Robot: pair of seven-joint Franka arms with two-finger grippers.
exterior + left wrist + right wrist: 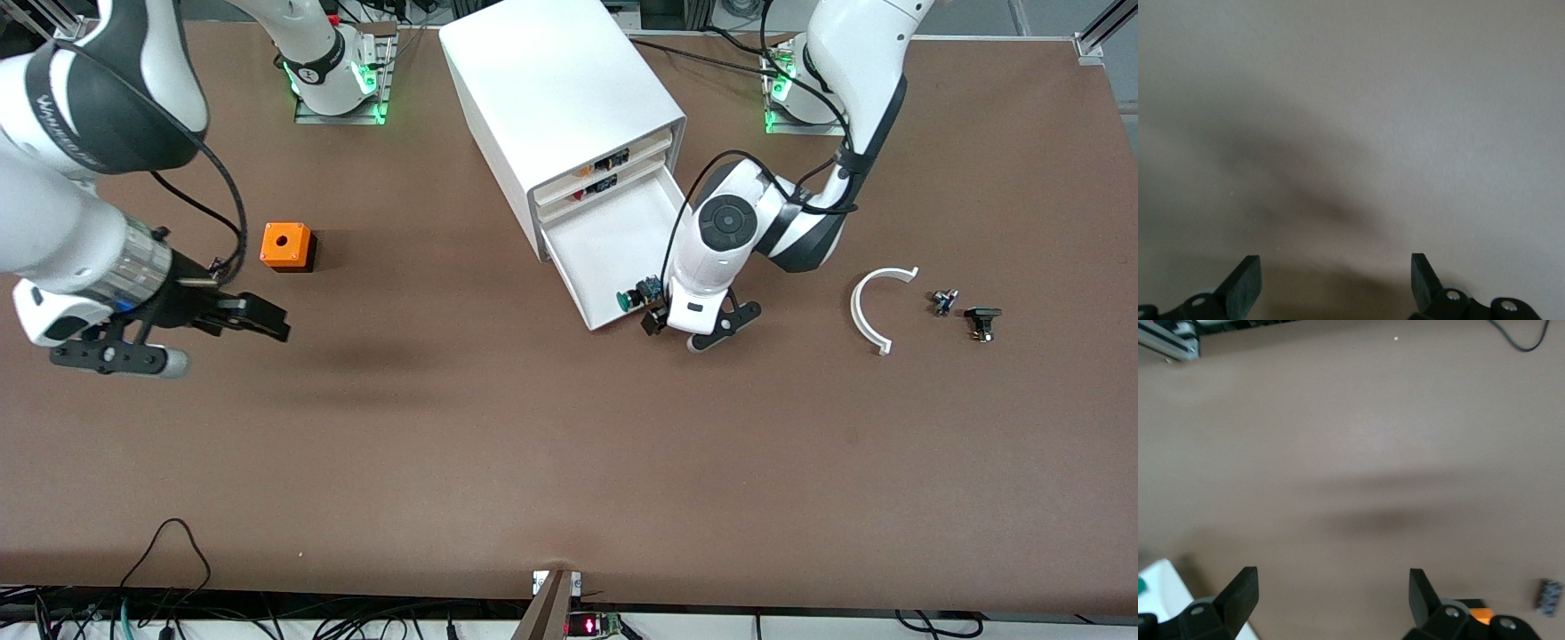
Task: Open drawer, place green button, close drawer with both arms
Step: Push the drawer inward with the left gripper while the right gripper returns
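Green-capped button (635,297) lies in open drawer (597,244), part-hidden by empty, spread left gripper (683,331); right gripper (258,318) spread, empty.

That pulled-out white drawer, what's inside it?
The drawer holds the green-capped button, lying in the corner nearest the front camera. The open left gripper hangs beside that corner, its wrist covering part of it. The rest looks bare.

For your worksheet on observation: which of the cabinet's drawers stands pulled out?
The lowest visible one, the drawer, a white tray holding the button at its front corner. The two above, showing orange and red parts, stay in.
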